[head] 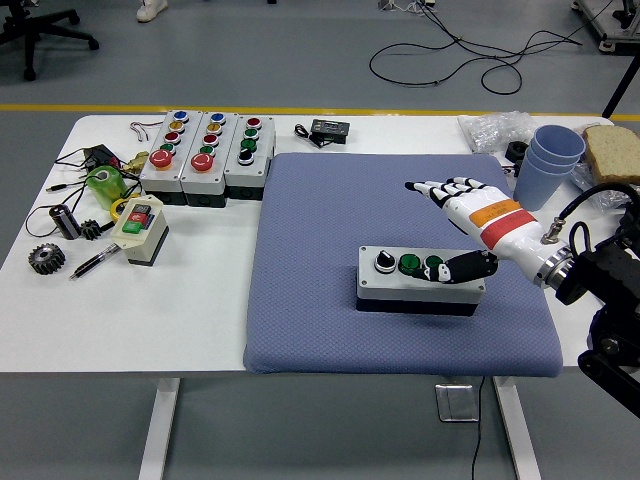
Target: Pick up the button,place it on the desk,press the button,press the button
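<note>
A grey three-button box (420,279) lies flat near the front of the blue mat (320,200), buttons up for pressing. The robot's right hand (470,215) hovers just behind the box, fingers spread, holding nothing.

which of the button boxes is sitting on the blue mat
The three-button box beside the right robot hand; the other boxes stand on bare white table.
</note>
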You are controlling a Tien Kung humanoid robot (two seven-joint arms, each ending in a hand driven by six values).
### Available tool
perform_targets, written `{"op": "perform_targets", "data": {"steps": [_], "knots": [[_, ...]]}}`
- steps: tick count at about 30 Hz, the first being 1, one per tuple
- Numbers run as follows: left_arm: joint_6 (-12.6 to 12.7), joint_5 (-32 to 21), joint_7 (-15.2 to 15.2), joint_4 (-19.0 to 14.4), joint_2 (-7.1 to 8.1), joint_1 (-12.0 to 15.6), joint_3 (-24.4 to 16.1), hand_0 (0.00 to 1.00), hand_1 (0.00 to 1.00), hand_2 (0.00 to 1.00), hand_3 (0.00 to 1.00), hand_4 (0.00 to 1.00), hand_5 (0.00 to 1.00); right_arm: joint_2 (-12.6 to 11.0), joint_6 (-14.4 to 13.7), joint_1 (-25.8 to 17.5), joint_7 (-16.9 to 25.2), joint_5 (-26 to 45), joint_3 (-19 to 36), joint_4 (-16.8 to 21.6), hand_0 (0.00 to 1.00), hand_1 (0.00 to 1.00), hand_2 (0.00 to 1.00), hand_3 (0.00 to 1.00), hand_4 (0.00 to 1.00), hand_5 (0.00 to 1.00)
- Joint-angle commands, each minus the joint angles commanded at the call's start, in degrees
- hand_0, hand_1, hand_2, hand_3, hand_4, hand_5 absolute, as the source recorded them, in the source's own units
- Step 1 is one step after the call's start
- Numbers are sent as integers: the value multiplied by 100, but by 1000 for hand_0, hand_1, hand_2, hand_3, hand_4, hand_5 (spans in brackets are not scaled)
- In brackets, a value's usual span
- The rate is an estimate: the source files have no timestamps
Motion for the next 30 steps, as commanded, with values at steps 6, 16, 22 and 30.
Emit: {"op": "perform_targets", "data": {"steps": [6,16,22,30], "knots": [[-9,61,12,0,0,5,-40,598,635,678,549,359,703,-171,-269,-417,91,78,456,298,264,91,358,701,992,468],[-8,116,21,0,0,12,-81,598,636,677,549,358,702,-381,-145,-903,-15,32,833,392,83,2,209,614,985,513],[-16,144,22,0,0,26,-82,597,635,677,548,356,700,-396,20,-1077,-36,-18,817,378,75,2,201,603,978,520],[-21,148,16,0,0,34,-66,597,636,677,548,355,700,-383,124,-1220,14,-20,753,412,77,2,201,601,967,496]]}}
